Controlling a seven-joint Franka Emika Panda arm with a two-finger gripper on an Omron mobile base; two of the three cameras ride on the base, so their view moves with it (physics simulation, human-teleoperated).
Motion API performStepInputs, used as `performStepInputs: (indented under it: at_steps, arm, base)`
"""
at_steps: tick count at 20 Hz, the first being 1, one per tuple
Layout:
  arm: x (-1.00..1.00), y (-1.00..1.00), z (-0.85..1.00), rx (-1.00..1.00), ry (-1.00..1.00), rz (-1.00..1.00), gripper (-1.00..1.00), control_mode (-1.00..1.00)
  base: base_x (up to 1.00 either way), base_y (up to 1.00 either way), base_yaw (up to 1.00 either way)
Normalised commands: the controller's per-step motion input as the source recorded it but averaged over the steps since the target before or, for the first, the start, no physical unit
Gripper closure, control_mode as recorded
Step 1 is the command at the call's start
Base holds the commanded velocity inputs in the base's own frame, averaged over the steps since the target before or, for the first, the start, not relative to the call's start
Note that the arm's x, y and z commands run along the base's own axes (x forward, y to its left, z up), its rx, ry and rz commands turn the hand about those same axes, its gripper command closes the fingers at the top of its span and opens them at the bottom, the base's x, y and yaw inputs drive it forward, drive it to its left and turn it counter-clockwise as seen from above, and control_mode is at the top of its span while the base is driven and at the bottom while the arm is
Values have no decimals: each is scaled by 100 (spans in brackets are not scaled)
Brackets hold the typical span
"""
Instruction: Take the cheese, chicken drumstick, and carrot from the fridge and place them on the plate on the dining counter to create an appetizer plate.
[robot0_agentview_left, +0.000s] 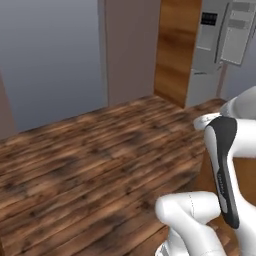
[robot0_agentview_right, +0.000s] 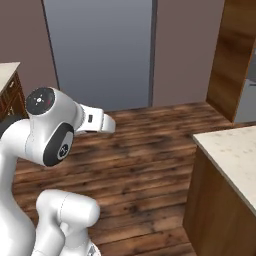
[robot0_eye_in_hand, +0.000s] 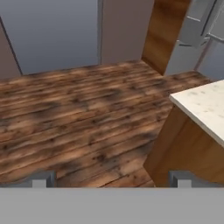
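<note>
My gripper (robot0_eye_in_hand: 111, 179) is open: its two dark fingertips (robot0_eye_in_hand: 41, 179) stand wide apart over bare wooden floor, with nothing between them. The tall grey fridge (robot0_agentview_left: 210, 45) stands far off at the upper right, beside a wood panel, and its door (robot0_agentview_left: 237, 30) with bins hangs open. The hand view catches the fridge (robot0_eye_in_hand: 197, 30) at its top right corner. The cheese, chicken drumstick, carrot and plate are out of view. A counter (robot0_agentview_right: 227, 150) with a speckled beige top and wooden base sits close on my right; I cannot tell whether it is the dining counter.
Dark wooden floor (robot0_agentview_left: 100, 160) stretches ahead to a blue-grey wall panel (robot0_agentview_right: 100, 50). The counter's corner (robot0_eye_in_hand: 175, 98) juts in from the right of the hand view. Another beige-topped cabinet (robot0_agentview_right: 7, 72) stands at the far left.
</note>
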Motion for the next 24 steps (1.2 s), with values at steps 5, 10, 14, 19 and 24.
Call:
performStepInputs:
  at_steps: [5, 10, 14, 19, 24]
  arm:
    - [0, 0, 0, 0, 0, 0, -100, 100]
    - [0, 0, 0, 0, 0, 0, -100, 100]
    - [0, 0, 0, 0, 0, 0, -100, 100]
    - [0, 0, 0, 0, 0, 0, -100, 100]
    - [0, 0, 0, 0, 0, 0, -100, 100]
  base:
    - [100, 0, 2]
    - [100, 0, 1]
    - [97, -6, 0]
    - [72, -22, -3]
    - [53, -36, -11]
